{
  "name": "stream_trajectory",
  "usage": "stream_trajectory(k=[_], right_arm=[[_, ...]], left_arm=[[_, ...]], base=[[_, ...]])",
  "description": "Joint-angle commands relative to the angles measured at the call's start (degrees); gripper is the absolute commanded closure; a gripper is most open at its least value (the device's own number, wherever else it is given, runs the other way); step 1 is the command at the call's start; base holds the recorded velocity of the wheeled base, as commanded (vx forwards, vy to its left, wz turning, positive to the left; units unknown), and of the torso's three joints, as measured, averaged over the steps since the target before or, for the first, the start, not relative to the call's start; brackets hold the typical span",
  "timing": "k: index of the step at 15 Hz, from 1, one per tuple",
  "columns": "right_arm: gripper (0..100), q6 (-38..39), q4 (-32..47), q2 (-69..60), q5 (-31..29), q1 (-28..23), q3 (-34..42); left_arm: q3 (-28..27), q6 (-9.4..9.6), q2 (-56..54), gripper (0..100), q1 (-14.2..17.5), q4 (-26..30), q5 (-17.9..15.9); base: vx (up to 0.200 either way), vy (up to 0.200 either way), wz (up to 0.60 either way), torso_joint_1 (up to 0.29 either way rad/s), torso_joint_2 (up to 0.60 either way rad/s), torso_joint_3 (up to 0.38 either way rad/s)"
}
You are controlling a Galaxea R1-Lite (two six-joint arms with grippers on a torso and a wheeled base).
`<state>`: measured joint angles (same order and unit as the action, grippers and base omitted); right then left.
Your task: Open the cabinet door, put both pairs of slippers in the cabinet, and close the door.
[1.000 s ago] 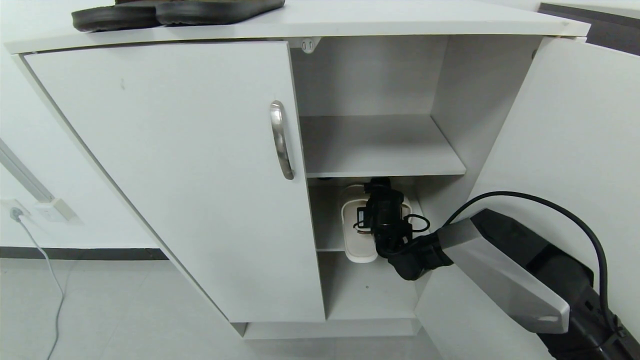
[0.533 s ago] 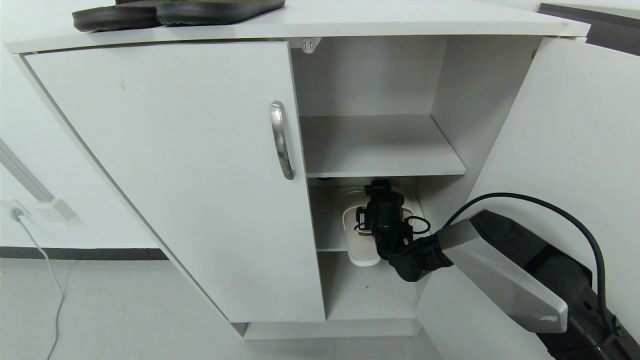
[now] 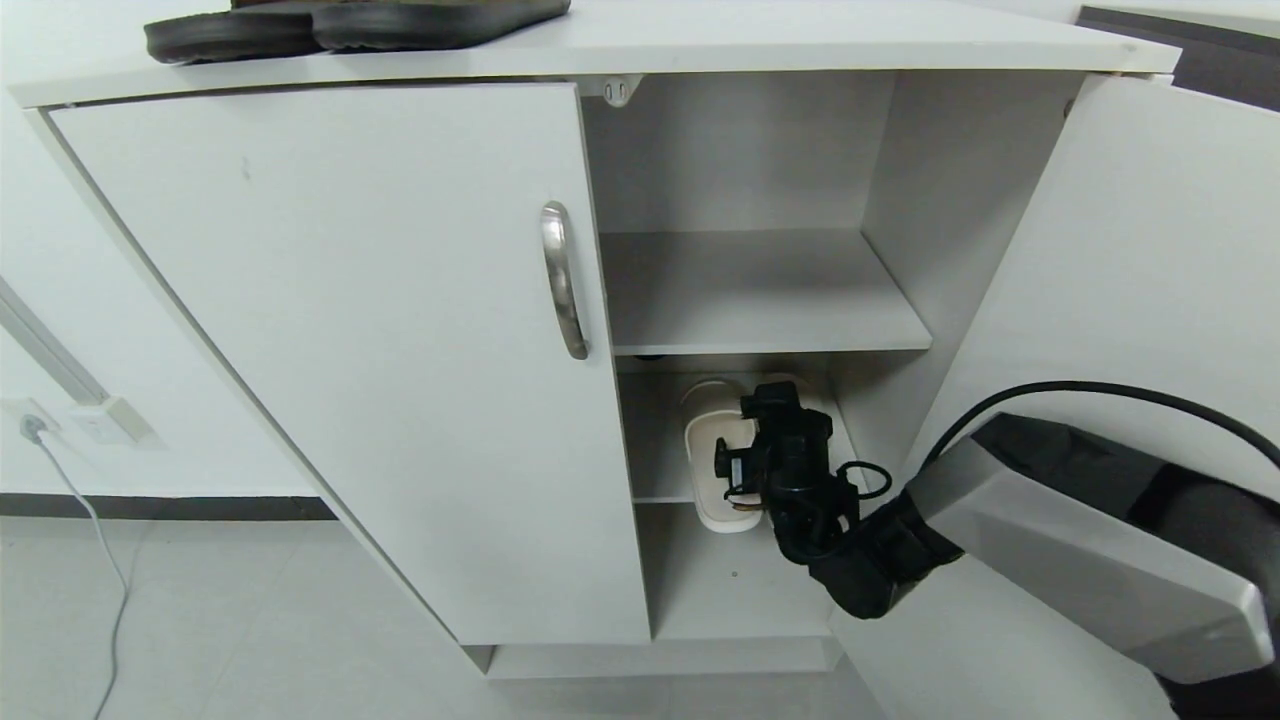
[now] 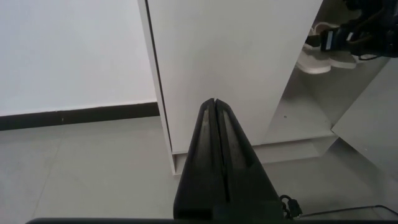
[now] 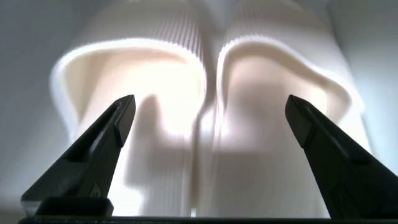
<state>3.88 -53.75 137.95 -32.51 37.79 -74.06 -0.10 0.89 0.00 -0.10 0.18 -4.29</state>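
White laminate cabinet (image 3: 800, 35) stands with its right door (image 3: 1120, 260) swung wide and its left door (image 3: 320, 330) shut, so access is on the right arm's side.

Dark slippers (image 3: 350, 22) lie on the cabinet's top board, outside, not yet stowed.

White slippers (image 3: 722, 470) lie side by side on the lower shelf (image 3: 660, 497) inside. Their near ends appear to overhang its front edge. I judge them set down, though they may need pushing deeper before the door can close.

Right pincer (image 5: 209, 106) sits just in front of that pair, jaws spread wide and gripping nothing.

Left pincer (image 4: 214, 106) hangs low outside the shut door, fingers pressed together and empty. It looks parked out of the way.

Surroundings: pale grey floor (image 3: 250, 620), white wall with dark skirting (image 3: 160, 508), and a wall socket (image 3: 100, 420) whose cable (image 3: 95, 520) trails to the floor.
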Motion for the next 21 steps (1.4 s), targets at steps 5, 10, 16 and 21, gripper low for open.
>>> stream_trajectory(k=[5, 10, 16, 21], right_arm=[[0, 0.17, -13.22, -11.83, -0.27, 6.86, 23.61], [0, 0.08, -13.58, -11.83, -0.27, 6.95, 23.61], [0, 0.17, -14.02, -11.74, -0.36, 7.38, 23.87], [0, -0.19, -15.95, -11.91, -0.36, 7.91, 25.98]], left_arm=[[0.01, -0.10, 0.00, 100, 0.01, -0.01, -0.10], [0.01, -0.10, 0.09, 100, 0.01, -0.01, -0.10], [0.01, -0.10, 0.00, 100, 0.01, -0.01, -0.10], [0.01, -0.01, 0.00, 100, 0.01, -0.01, -0.10]], base=[[0.000, 0.000, 0.00, 0.000, 0.00, 0.000], [0.000, 0.000, 0.00, 0.000, 0.00, 0.000], [-0.200, 0.000, 0.00, 0.001, 0.00, -0.001], [-0.040, 0.000, 0.00, 0.000, 0.00, 0.000]])
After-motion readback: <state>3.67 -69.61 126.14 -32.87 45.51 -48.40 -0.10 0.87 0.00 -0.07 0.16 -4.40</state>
